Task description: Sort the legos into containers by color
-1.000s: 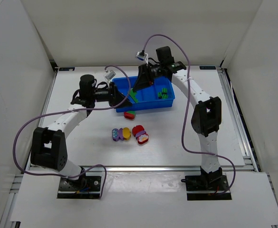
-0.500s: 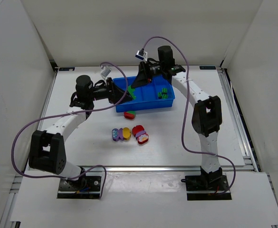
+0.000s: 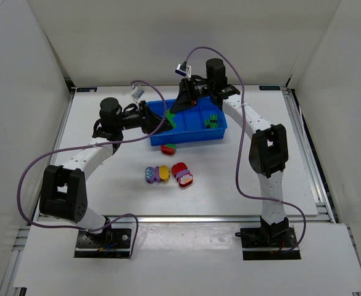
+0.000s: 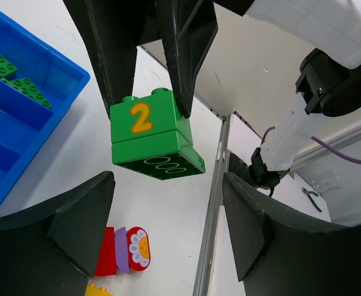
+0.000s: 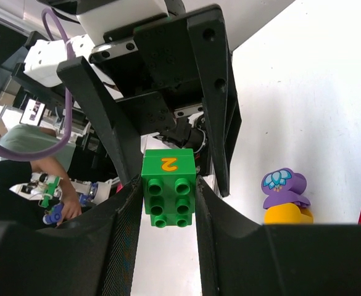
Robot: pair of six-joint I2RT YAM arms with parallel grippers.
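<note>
My right gripper (image 5: pixel 168 185) is shut on a green lego (image 5: pixel 168 191) with an orange "2", held in the air over the left end of the blue tray of containers (image 3: pixel 192 140). The left wrist view shows that same green lego (image 4: pixel 152 140) pinched from above. My left gripper (image 4: pixel 168 185) is open just below it, its fingers (image 4: pixel 81 225) apart from the brick. Other green legos (image 3: pixel 212 121) lie in the tray's right compartment. A red-and-green lego (image 3: pixel 168 148) lies on the table in front of the tray.
On the table nearer the arm bases stand a purple-and-yellow stack (image 3: pixel 157 174) and a red stack with a flower face (image 3: pixel 182 174). The tray's other compartments (image 4: pixel 7 132) look bare. White walls enclose the table; a metal rail (image 4: pixel 214 203) runs along its edge.
Both grippers drew slightly closer over the tray's left end, and the left wrist shifted a little left. The green lego stays in the right gripper.
</note>
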